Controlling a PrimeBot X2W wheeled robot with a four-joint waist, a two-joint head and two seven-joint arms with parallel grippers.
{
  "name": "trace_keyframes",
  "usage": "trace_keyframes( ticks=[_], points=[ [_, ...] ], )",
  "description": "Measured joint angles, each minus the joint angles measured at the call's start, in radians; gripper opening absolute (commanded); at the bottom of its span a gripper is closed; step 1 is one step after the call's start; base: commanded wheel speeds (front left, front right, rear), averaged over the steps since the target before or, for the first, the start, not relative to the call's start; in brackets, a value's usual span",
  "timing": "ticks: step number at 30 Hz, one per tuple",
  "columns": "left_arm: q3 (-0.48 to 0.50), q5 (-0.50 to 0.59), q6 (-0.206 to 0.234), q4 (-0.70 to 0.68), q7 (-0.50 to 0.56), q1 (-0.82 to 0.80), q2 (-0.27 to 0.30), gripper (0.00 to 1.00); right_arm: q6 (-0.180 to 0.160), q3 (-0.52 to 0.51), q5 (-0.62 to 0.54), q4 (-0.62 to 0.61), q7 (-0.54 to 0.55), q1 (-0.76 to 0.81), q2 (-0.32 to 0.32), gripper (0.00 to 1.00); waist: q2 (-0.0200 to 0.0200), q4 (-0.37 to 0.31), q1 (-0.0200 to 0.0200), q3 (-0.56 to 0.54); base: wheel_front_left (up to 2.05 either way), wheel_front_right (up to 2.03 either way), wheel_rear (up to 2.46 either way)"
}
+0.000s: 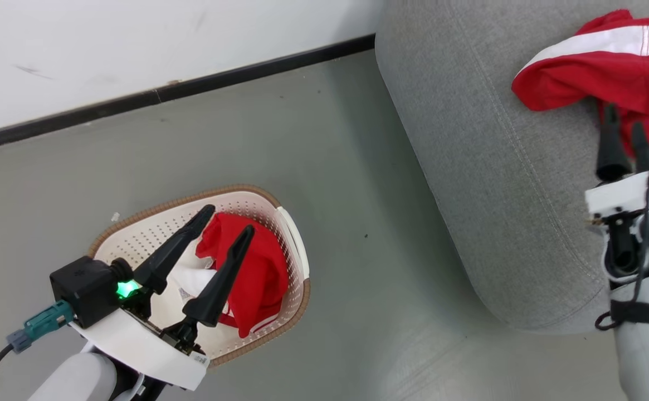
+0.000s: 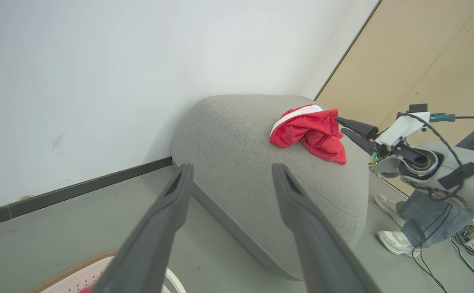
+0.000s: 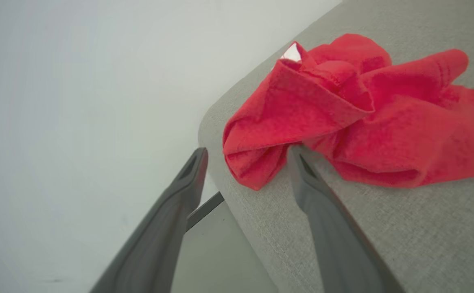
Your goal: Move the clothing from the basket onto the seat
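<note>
Now see right gripper (image 1: 624,120) spread open, clamping nothing, fingertips at near edge of red garment (image 1: 597,67) bunched on seat (image 1: 497,167); read its long axis as crosswise to the fingers, white-striped hem toward wall (image 1: 135,44). Find left gripper (image 1: 228,218) likewise spread and empty, above second red garment (image 1: 263,273) lying crosswise in basket (image 1: 190,196)

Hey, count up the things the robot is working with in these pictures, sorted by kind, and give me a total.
Laundry basket: 1
Grey sofa: 1
Red garments: 2, the basket garment and the sofa garment
Total: 4
</note>
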Motion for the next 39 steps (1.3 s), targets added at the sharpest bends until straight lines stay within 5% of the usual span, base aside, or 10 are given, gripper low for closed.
trace_keyframes(
  ticks=[19,27,39],
  points=[
    [0.115,-0.035,0.089,0.125,-0.091,0.119,-0.063,1.0,0.0,0.439,-0.091,-0.047,-0.034,0.135,0.014,1.0,0.0,0.105,0.0,-0.144,0.0,0.0,0.0],
    [0.158,-0.034,0.113,0.169,-0.102,0.166,-0.079,1.0,0.0,0.489,-0.121,-0.065,-0.036,0.16,0.013,1.0,0.0,0.172,0.0,-0.192,0.0,0.0,0.0],
    [0.173,-0.006,0.123,0.226,-0.107,0.188,-0.096,1.0,0.0,0.425,-0.142,-0.146,-0.036,0.273,0.012,1.0,0.0,0.255,0.0,-0.255,0.0,0.0,0.0]
  ],
)
